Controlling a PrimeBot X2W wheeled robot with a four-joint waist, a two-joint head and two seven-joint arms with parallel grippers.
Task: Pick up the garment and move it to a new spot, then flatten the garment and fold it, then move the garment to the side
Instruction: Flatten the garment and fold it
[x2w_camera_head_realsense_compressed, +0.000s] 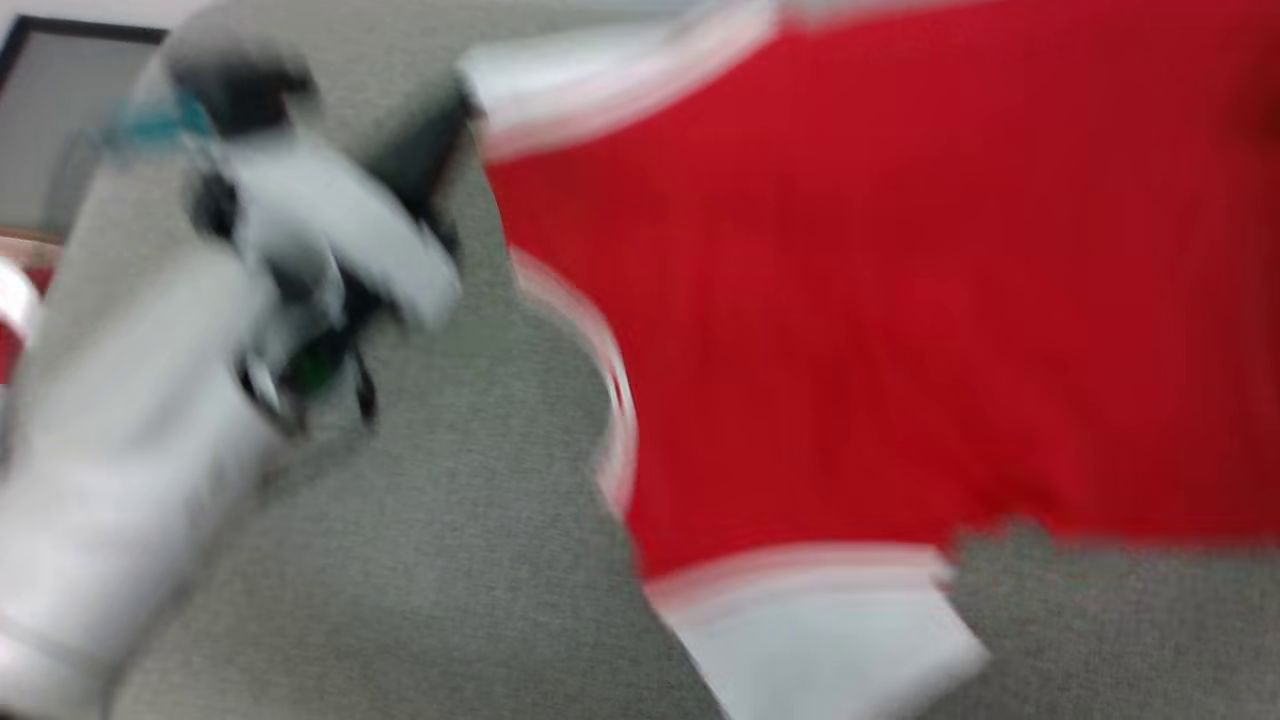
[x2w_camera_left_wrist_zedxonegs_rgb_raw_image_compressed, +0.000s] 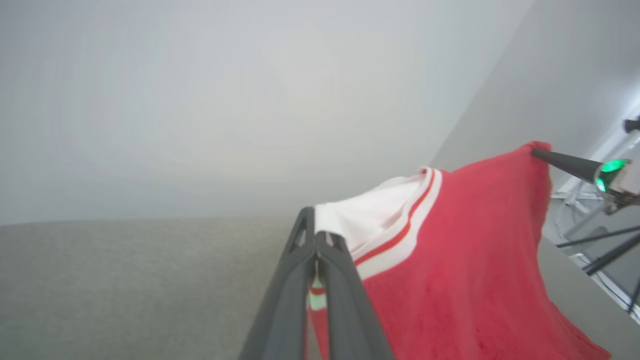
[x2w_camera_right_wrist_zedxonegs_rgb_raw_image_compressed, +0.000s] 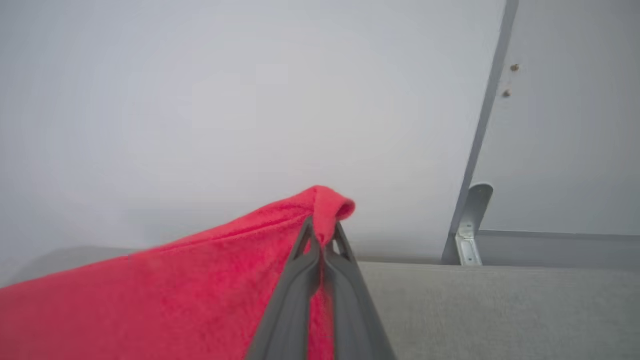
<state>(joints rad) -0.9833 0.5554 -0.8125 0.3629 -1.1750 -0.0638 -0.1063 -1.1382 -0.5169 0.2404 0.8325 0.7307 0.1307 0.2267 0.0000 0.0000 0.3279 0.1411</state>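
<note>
Sagging, the fleecy garment (x2w_camera_left_wrist_zedxonegs_rgb_raw_image_compressed: 465, 260) spans left tool (x2w_camera_left_wrist_zedxonegs_rgb_raw_image_compressed: 316, 225) and right tool (x2w_camera_right_wrist_zedxonegs_rgb_raw_image_compressed: 322, 226).

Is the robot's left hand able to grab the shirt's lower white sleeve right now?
Probably not yet. The left gripper is shut on the garment at its other white sleeve, so it must let go first. The grey surface toward the lower sleeve looks free.

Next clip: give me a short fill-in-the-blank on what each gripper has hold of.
1. The left gripper is shut on the garment at its ___ sleeve.
2. The right gripper pinches a fold of ___ cloth.
3. The surface under the garment is ___.

Missing words: white; red; grey.
</note>
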